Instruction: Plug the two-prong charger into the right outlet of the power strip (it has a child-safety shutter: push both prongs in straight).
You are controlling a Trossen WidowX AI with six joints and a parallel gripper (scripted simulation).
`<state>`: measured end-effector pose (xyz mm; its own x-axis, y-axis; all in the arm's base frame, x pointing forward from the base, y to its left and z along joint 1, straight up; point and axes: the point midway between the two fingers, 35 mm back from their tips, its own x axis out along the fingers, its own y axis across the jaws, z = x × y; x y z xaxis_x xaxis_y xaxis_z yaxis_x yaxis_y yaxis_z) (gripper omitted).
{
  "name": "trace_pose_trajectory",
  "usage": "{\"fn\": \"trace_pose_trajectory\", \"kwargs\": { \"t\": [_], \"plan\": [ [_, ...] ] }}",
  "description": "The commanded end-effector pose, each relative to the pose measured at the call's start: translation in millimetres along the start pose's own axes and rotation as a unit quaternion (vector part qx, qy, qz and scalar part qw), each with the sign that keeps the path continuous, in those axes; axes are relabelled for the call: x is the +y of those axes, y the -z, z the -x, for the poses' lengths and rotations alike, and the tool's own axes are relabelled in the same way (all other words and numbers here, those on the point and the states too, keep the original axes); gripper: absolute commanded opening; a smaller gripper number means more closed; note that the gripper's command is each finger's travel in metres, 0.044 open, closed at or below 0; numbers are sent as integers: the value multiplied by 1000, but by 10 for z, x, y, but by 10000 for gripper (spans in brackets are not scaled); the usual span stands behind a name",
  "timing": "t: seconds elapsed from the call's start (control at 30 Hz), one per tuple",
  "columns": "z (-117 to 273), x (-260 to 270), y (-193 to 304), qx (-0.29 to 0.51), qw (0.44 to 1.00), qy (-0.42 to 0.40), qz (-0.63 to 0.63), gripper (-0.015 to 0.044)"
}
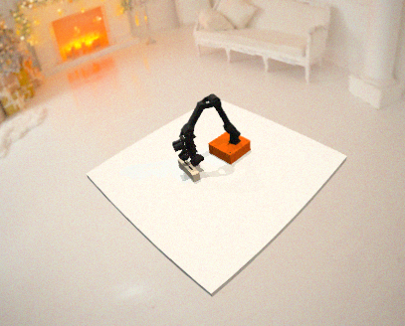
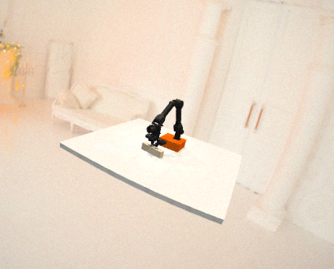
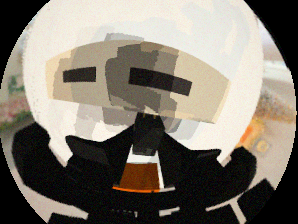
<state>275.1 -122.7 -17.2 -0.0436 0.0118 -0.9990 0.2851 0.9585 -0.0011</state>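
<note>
One arm, one orange base block (image 1: 229, 148) and one beige power strip (image 1: 191, 170) are all that sits on the white table (image 1: 264, 199), so nothing crowds the strip. The gripper (image 1: 190, 160) hangs right over the strip, jaws clamped on the charger (image 3: 148, 137), a dark body that the wrist view shows pointing at the strip (image 3: 136, 83) just below the right-hand slot. The strip shows two dark slots there, with a grey blotchy patch between them and over part of the right one. The table stands on a glossy pale floor (image 1: 60, 258) in a bright white room: a lit fireplace (image 1: 80, 32), a white sofa (image 1: 264, 30), double doors (image 2: 254, 115). No readable writing or labels anywhere; it's too blurry.
</note>
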Motion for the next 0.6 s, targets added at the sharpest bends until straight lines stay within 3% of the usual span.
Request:
{"fn": "trace_pose_trajectory", "kwargs": {
  "t": [0.0,0.57],
  "plan": [
    [15,7,-28,-3,1000,-2,-2,0],
    [28,6,-37,-3,1000,-2,-2,0]
  ]
}}
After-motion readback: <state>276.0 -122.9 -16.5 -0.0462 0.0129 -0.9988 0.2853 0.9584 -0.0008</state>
